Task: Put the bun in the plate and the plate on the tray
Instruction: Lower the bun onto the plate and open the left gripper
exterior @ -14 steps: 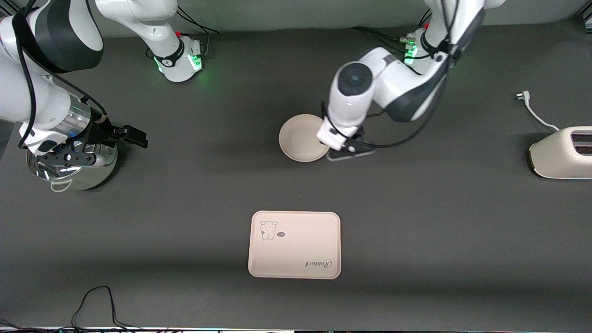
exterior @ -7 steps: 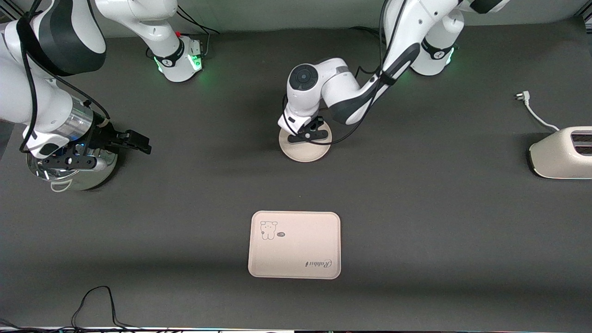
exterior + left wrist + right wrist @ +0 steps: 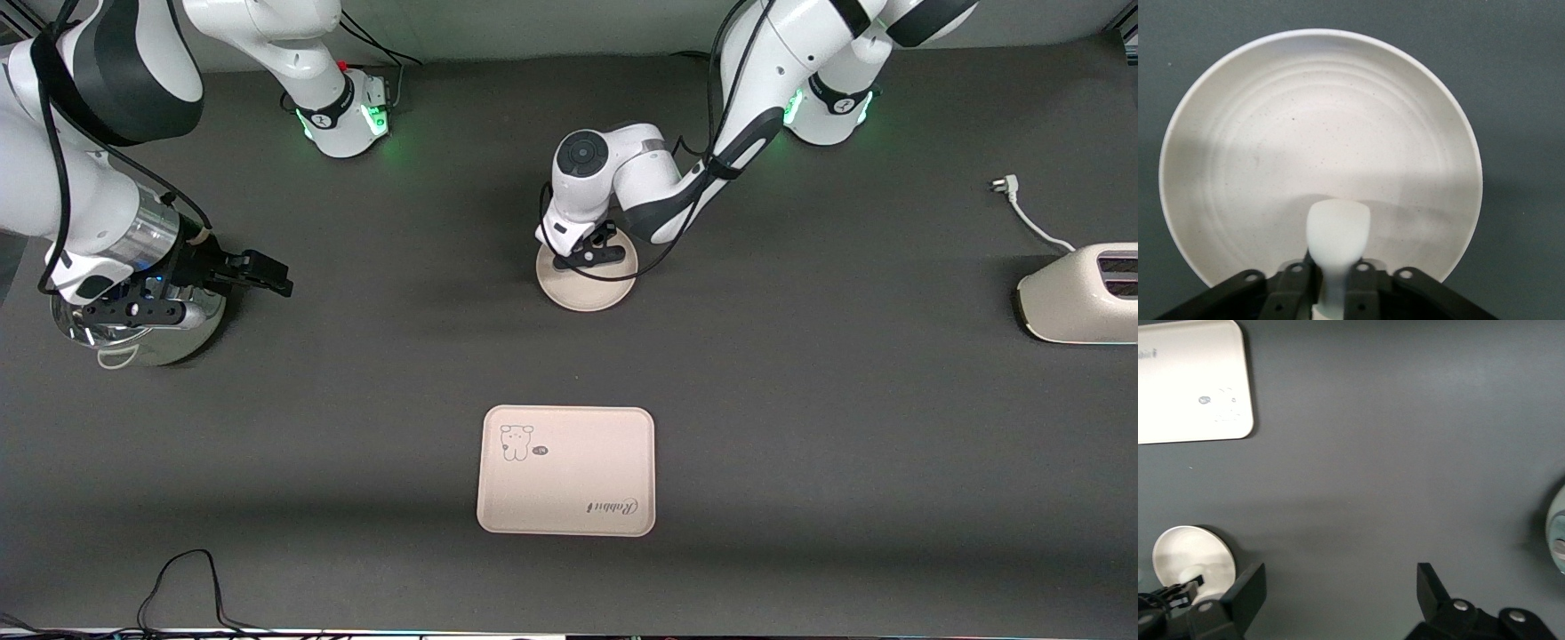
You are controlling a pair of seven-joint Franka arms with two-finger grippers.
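the left gripper (image 3: 589,256) hangs over the plate (image 3: 582,295), fingers pinched on the bun (image 3: 1337,235), which the left wrist view shows above the dish's floor, off centre toward the rim. to finish this step well, bring the bun low and nearer the middle before letting go, so it neither rolls nor bounces out. the tray (image 3: 566,470) lies nearer the front camera, bare. the right gripper (image 3: 182,298) waits, fingers spread wide, over a shiny pot (image 3: 142,342).

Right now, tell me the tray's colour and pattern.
The tray is cream, with a small cartoon animal and "Rabbit" script; front view.
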